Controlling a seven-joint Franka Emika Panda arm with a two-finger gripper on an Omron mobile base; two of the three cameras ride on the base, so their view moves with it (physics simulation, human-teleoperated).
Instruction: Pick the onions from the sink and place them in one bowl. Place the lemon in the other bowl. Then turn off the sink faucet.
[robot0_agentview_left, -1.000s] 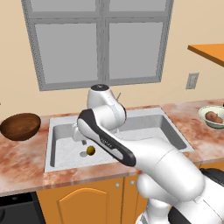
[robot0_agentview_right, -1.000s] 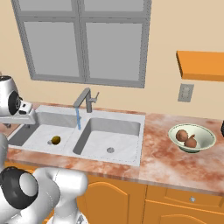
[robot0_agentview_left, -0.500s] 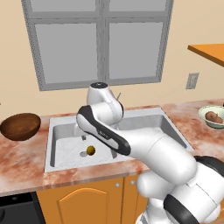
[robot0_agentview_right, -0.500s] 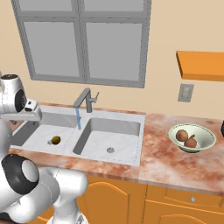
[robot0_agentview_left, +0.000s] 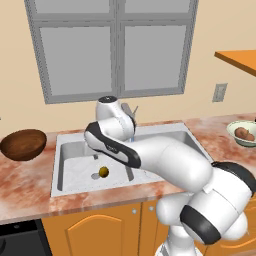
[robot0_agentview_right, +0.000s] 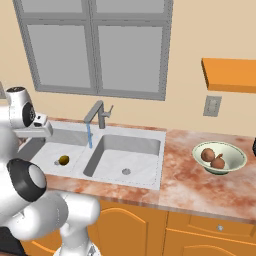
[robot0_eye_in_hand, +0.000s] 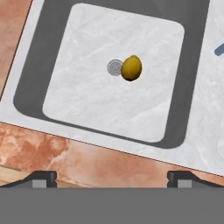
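Note:
The lemon (robot0_eye_in_hand: 131, 68) lies beside the round drain (robot0_eye_in_hand: 115, 67) in the left basin of the sink (robot0_eye_in_hand: 197, 144). My gripper (robot0_eye_in_hand: 112, 177) hangs high above that basin and looks down on it, open, with nothing between its fingertips (robot0_eye_in_hand: 43, 177). From the base, the lemon (robot0_agentview_left: 103, 172) (robot0_agentview_right: 63, 160) shows past my arm. Both onions (robot0_agentview_right: 208, 154) (robot0_agentview_right: 218, 162) rest in the pale bowl (robot0_agentview_right: 235, 162) on the right counter. On the left counter stands the dark brown bowl (robot0_agentview_left: 22, 144). Water runs in a blue stream (robot0_agentview_right: 90, 136) from the sink faucet (robot0_agentview_right: 97, 112).
Marbled reddish counter (robot0_agentview_right: 185, 187) surrounds the sink (robot0_agentview_right: 160, 160). A window fills the wall behind the faucet. An orange shelf (robot0_agentview_right: 230, 75) and a wall outlet (robot0_agentview_right: 212, 105) sit above the right counter. My own arm (robot0_agentview_left: 150, 155) stretches over the left basin.
My arm has folded further over the sink and the hand has shifted slightly above the left basin. The lemon, bowls and onions have stayed put.

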